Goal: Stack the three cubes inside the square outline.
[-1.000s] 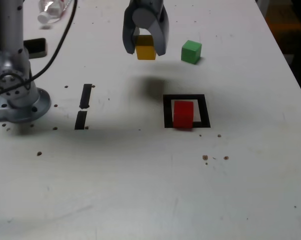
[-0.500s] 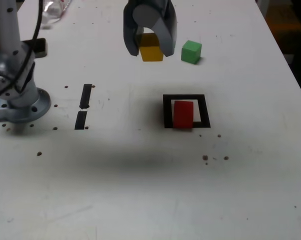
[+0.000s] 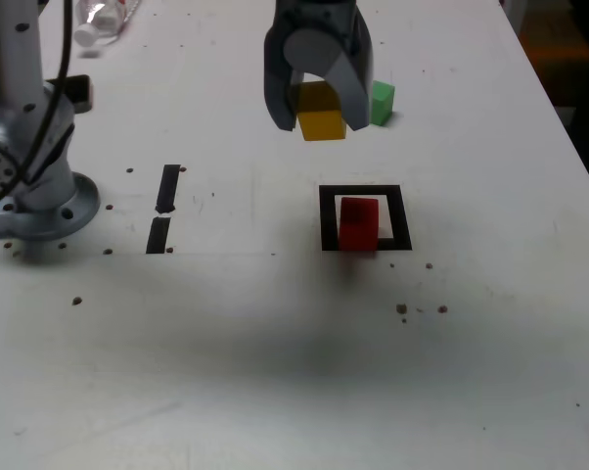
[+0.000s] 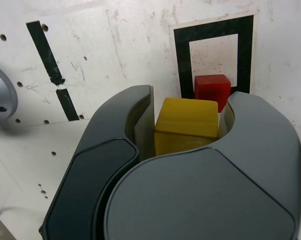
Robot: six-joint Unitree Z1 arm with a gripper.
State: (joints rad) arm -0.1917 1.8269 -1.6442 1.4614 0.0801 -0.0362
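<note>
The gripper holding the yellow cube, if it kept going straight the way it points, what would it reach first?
Probably the red cube in the square outline, just beyond the gripper and its yellow cube; depth is hard to judge.

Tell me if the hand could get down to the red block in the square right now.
Probably yes. Nothing lies over the red block inside the square, so its top is clear. The hand is already full, though, shut on the yellow block, so it could only set that on top.
</note>
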